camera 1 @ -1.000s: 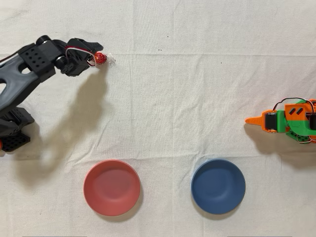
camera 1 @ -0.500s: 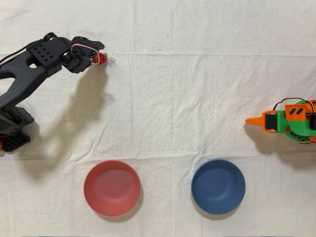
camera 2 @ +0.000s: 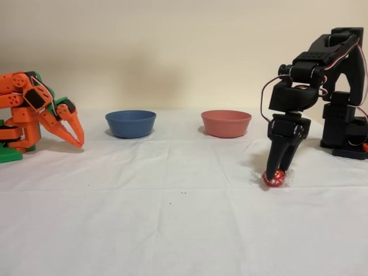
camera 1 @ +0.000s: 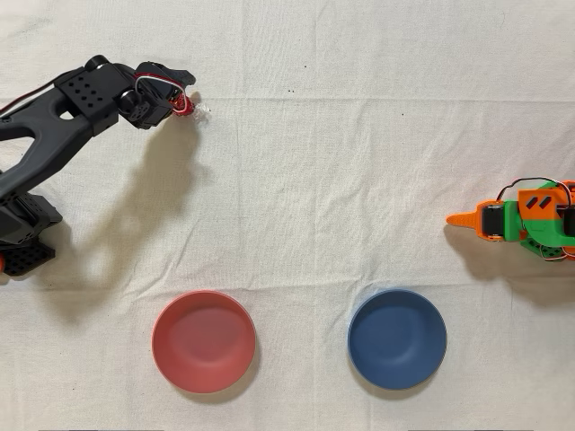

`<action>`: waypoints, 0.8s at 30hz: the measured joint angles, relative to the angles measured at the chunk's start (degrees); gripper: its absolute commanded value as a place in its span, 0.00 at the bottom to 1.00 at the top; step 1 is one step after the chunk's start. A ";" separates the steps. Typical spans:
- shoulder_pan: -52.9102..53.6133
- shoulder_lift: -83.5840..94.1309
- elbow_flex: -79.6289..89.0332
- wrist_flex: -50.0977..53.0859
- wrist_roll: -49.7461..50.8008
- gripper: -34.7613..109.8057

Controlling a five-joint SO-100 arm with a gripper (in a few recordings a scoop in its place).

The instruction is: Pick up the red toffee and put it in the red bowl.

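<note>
The black arm's open hand is around the shiny red toffee, round with clear crinkly ends, on the desk.

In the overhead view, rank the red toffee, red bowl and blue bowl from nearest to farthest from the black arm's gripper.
1. Red toffee: at the gripper, upper left, between the jaws.
2. Red bowl: lower left of centre.
3. Blue bowl: lower right, farthest.
</note>
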State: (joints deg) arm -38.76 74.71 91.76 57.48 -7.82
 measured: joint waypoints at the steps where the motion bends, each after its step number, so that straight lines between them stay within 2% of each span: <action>1: 0.00 0.00 0.00 -0.35 -0.18 0.44; 24: 0.26 -1.05 2.37 -3.08 -1.85 0.43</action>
State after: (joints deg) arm -38.50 73.65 94.13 54.40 -9.67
